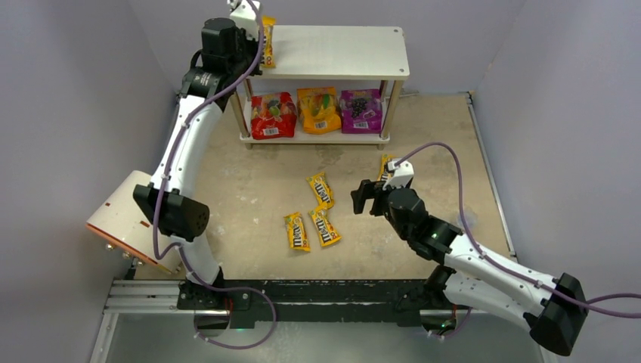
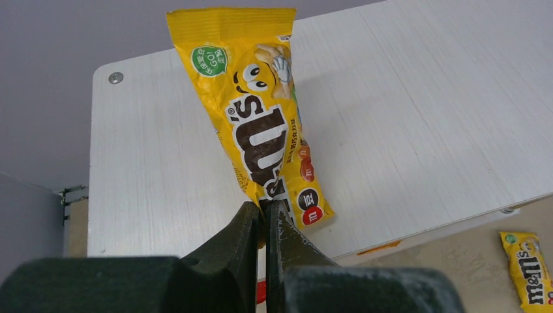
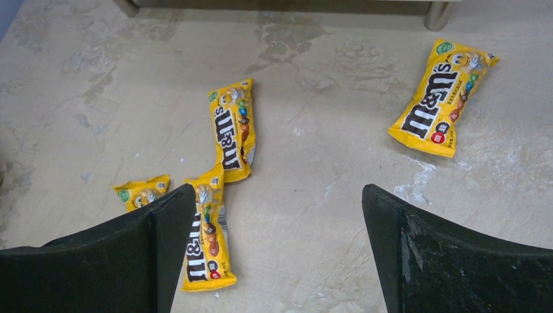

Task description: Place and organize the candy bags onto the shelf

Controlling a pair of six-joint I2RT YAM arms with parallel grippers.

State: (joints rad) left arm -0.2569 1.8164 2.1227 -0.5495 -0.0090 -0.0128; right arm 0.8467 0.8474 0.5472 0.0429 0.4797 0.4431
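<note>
The left gripper (image 2: 264,220) is pinched shut on the lower side of a yellow M&M's packet (image 2: 257,111), held tilted above the shelf (image 2: 424,117), at its top board's left end. Light, limp and slick, the packet probably grips best by a flat crimped seam.

The M&M's packets (image 3: 231,128) are yellow with brown lettering, the pouches (image 1: 318,110) red, orange and purple, the shelf (image 1: 340,49) white.
</note>
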